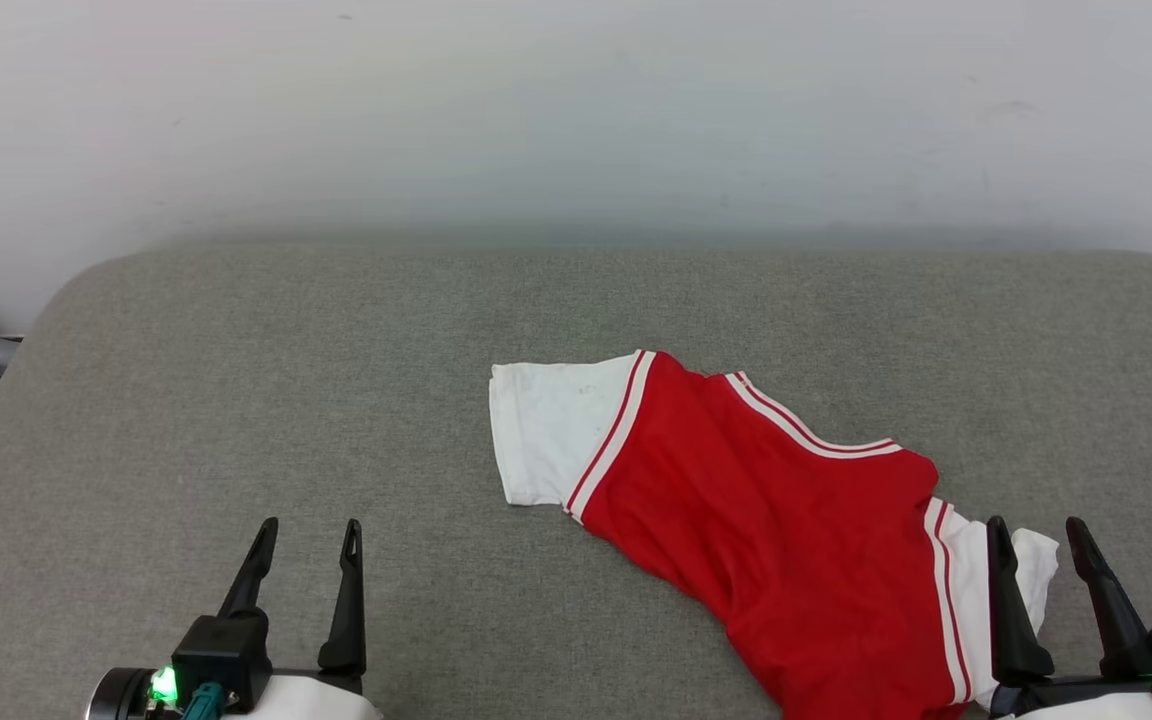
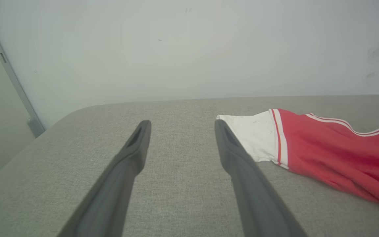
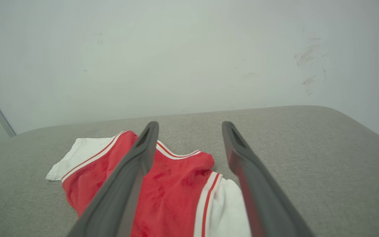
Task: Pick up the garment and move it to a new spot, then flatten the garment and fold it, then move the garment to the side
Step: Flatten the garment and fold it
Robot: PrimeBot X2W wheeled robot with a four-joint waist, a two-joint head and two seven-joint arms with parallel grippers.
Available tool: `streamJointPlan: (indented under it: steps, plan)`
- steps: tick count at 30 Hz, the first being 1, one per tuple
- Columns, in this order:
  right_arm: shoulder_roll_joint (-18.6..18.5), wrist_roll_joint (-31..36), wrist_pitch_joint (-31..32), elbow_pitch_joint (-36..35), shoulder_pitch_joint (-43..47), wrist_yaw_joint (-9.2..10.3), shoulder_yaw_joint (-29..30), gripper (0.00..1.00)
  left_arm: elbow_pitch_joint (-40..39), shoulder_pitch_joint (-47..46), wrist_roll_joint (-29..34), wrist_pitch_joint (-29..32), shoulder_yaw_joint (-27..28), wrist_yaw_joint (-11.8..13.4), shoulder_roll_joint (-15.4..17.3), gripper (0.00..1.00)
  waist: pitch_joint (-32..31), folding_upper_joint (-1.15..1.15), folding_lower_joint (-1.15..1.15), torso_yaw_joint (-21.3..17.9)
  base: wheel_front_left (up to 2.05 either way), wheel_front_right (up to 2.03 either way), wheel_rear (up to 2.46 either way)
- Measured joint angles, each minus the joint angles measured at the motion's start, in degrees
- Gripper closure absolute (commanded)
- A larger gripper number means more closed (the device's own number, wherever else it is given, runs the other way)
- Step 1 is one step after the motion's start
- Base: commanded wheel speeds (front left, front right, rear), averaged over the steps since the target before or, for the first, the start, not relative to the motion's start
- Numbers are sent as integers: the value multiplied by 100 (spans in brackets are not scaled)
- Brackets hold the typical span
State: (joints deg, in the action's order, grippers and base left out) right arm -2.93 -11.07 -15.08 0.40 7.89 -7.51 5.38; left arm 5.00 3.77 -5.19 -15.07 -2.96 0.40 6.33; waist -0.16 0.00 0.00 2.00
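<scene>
Nearest, over the front left of the grey upholstered pad (image 1: 236, 380): left gripper (image 1: 311, 525), small green light (image 1: 164, 685) lit at its base, two dark fingers spread apart with nothing between them, above bare pad. Same left gripper (image 2: 182, 123) in its wrist view, fingers parted over plain grey weave (image 2: 176, 197). Over the front right of the pad: right gripper (image 1: 1036, 522), fingers likewise apart and clamped on nothing, standing over the near end of the red jersey T-shirt (image 1: 766, 500); contact with the cloth impossible to tell. In the right wrist view, right gripper (image 3: 190, 124) above the shirt (image 3: 173, 184), one finger crossing the red body, near white sleeve (image 3: 229, 207) between the two fingers. Shirt lying loosely rumpled on the pad, plain red side up, stretched on a diagonal from the pad's front right, where cut off by the bottom of the head view, up toward its middle. Near white sleeve (image 1: 986, 590) at the front-right end; red-and-white striped collar trim (image 1: 806, 425) along the edge facing the pad's back; far white sleeve (image 1: 546, 440) flat at about the pad's middle, also seen from the left wrist (image 2: 252, 135) beside the red body (image 2: 334, 148). Bare grey pad beyond, up to its rounded back edge. Behind the pad's back edge: pale scuffed wall (image 1: 576, 120).
</scene>
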Motion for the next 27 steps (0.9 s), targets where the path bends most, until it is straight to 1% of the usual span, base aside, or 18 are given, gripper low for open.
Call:
streamJointPlan:
  steps: [12,16,20,24,27]
  plan:
    - [0,-18,0,-2,-1,0,-2,0,44,-22,149,0,198,-152,-100,0,7,0,0,-49,0,0,0]
    - [0,-35,0,-5,-28,0,-30,0,76,-228,172,0,254,-270,-79,0,36,0,0,-86,0,0,0]
    - [1,-33,0,-20,-88,0,-94,0,179,-835,158,0,258,-489,82,0,84,0,0,-179,0,0,0]
    - [0,-5,0,-59,-179,0,-146,0,399,-1680,144,0,177,-656,390,0,211,0,0,-315,0,0,0]
    - [0,11,0,-104,-329,0,-166,0,671,-2388,98,0,31,-732,616,0,377,0,0,-422,0,0,0]
